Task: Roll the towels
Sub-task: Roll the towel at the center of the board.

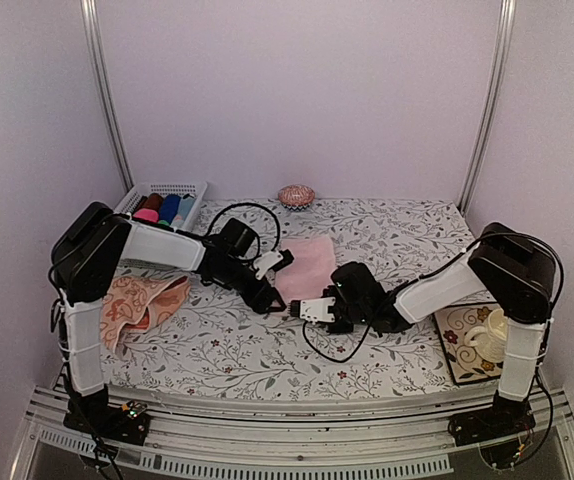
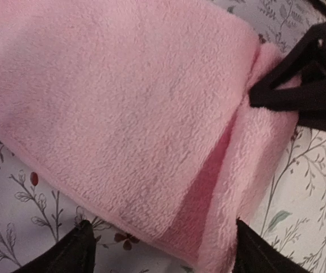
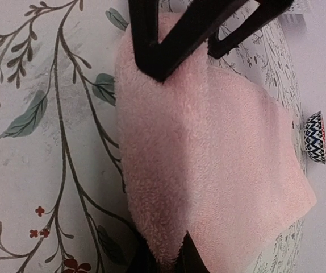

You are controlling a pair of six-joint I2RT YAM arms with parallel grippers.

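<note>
on the table (image 1: 367,362) the pink towel (image 1: 309,262) lies in the middle, its near edge folded over; the peach towel (image 1: 142,300) sits by the left edge. the left gripper (image 2: 163,256) stands wide open over the fold, and the right gripper (image 3: 166,259) pinches it. better to keep the roll tight and even, i think.

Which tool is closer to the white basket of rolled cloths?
Left. The left tool is right of the basket, at the pink towel; the right tool pinches the towel's nearer edge, farther off.
</note>
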